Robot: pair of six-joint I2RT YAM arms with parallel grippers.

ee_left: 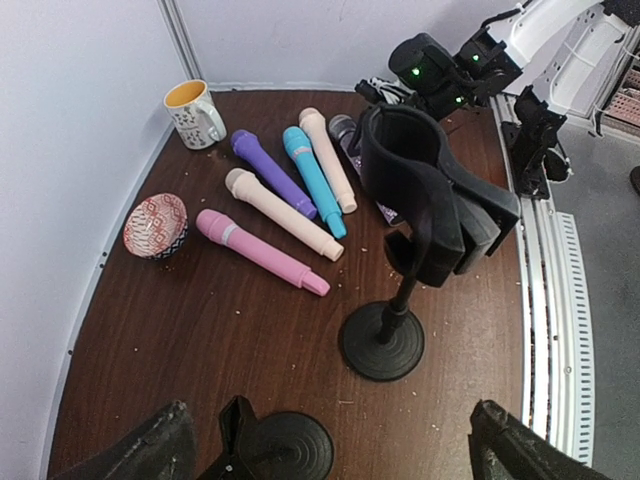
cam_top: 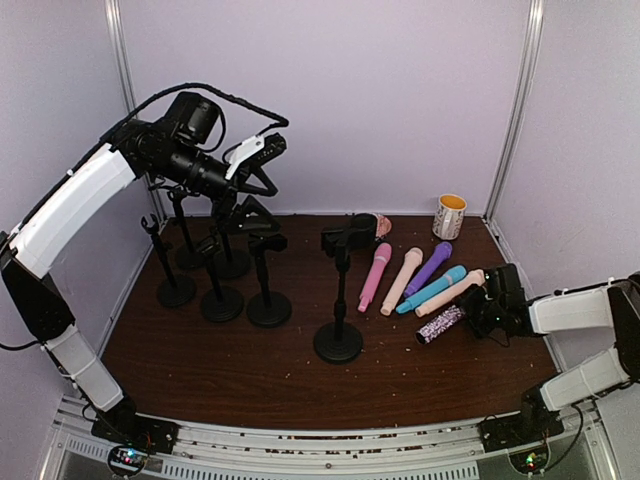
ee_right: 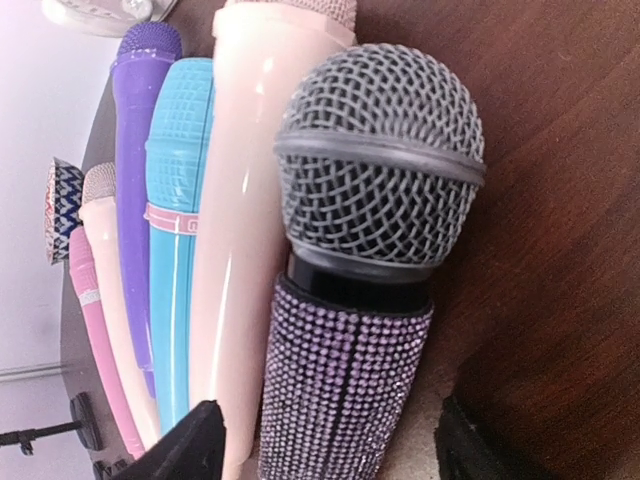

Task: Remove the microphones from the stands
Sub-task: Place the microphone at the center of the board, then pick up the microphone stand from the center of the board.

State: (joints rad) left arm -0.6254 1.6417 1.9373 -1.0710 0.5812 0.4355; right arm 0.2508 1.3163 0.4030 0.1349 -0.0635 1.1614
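Observation:
A microphone (cam_top: pixel 440 324) with a purple rhinestone body (ee_right: pixel 350 380) and grey mesh head lies flat on the brown table, last on the right in a row of microphones. My right gripper (cam_top: pixel 478 315) is low at its head end. In the right wrist view the right gripper (ee_right: pixel 325 425) is open, a dark finger on each side of the sparkly body with a gap at each. The black stand (cam_top: pixel 338 342) at mid-table holds nothing in its clip (ee_left: pixel 420 190). My left gripper (cam_top: pixel 262 160) hangs high at the back left, open (ee_left: pixel 330 425) and empty.
Pink (cam_top: pixel 374 277), cream (cam_top: pixel 401 281), purple (cam_top: pixel 428 268), blue (cam_top: pixel 430 289) and peach (cam_top: pixel 450 292) microphones lie side by side. A mug (cam_top: pixel 449 216) and a patterned bowl (ee_left: pixel 155 225) sit behind them. Several empty stands (cam_top: pixel 220 290) cluster at the left.

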